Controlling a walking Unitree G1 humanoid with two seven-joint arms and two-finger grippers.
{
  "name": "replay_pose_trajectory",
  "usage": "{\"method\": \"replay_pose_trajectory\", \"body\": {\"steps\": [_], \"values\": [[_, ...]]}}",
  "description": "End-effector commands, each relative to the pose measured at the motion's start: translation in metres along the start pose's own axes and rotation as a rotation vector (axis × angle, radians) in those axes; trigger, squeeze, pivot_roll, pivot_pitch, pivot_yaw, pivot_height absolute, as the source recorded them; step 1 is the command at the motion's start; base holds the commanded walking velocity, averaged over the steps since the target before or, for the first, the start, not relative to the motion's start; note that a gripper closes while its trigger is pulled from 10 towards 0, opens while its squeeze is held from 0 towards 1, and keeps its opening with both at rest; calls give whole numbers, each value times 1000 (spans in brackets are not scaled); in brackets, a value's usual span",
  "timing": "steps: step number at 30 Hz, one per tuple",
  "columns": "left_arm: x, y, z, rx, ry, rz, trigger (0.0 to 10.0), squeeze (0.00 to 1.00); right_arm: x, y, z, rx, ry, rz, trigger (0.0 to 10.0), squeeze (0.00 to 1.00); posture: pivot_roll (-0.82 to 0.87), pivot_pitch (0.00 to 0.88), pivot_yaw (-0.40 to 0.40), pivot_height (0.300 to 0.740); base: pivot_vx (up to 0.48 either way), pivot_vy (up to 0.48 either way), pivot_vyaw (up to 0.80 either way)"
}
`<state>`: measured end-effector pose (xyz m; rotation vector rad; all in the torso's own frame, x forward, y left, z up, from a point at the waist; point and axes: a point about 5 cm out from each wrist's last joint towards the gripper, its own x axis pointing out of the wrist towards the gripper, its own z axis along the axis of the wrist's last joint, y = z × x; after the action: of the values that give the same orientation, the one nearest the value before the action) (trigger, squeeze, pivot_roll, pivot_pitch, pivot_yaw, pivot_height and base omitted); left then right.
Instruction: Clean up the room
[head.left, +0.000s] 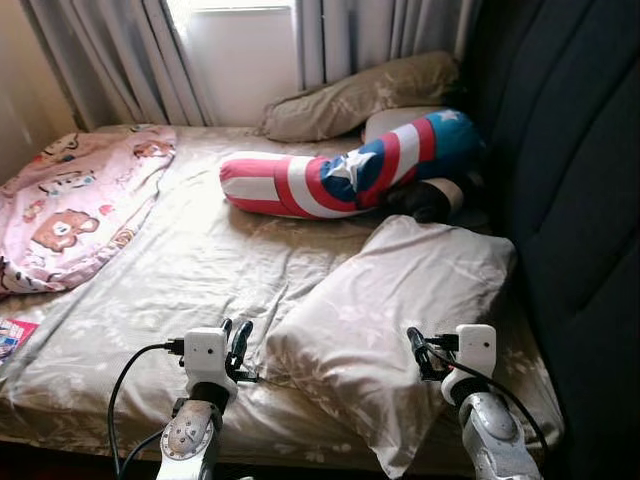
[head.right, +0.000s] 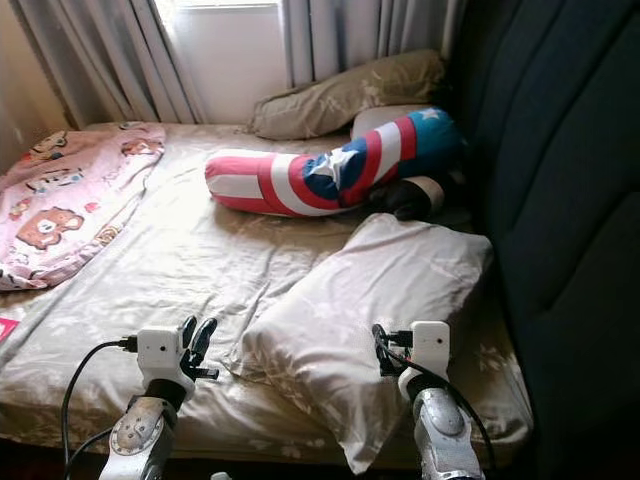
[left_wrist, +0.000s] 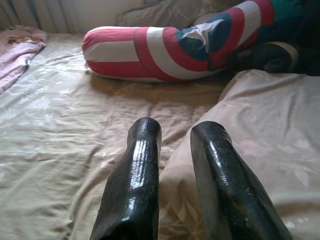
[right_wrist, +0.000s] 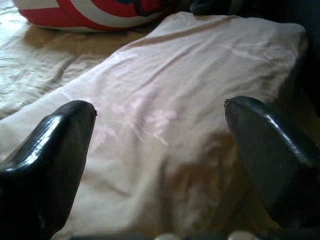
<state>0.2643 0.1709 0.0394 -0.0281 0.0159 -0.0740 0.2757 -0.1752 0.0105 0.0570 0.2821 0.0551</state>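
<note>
A beige flowered pillow (head.left: 390, 310) lies askew on the bed's near right part, one corner hanging over the front edge. My right gripper (right_wrist: 160, 110) hovers over its near right side, fingers wide open with nothing between them. My left gripper (left_wrist: 177, 132) is at the pillow's near left edge, high over the sheet (head.left: 190, 260); its fingers (left_wrist: 142, 145) stand a narrow gap apart, holding nothing. Farther back lies a red, white and blue star-patterned bolster (head.left: 340, 170). A pink cartoon-print blanket (head.left: 80, 200) is bunched at the bed's far left.
A second beige pillow (head.left: 360, 95) leans by the curtains (head.left: 350, 35) at the back. The dark padded headboard (head.left: 570, 180) runs along the right. A dark rounded object (head.left: 430, 198) sits under the bolster's end. A small pink item (head.left: 12, 335) lies at the left edge.
</note>
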Motion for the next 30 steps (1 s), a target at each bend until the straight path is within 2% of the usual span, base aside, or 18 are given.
{"method": "replay_pose_trajectory", "body": {"steps": [1,12,25,30], "values": [[2,4,4,2,-6,4,10000,0,4,2,6,3,-5,13,10000,0,-92,0,46,662,0,0,0],[5,3,6,2,-8,0,10000,0,1,8,1,0,23,67,10000,0,-95,0,50,662,22,0,0],[5,3,6,3,-10,2,10000,0,0,12,-8,-30,79,98,10000,0,-90,0,50,662,290,0,0],[5,2,7,2,-14,-3,10000,0,-2,12,-19,-64,158,101,10000,0,-91,0,55,662,189,0,0]]}}
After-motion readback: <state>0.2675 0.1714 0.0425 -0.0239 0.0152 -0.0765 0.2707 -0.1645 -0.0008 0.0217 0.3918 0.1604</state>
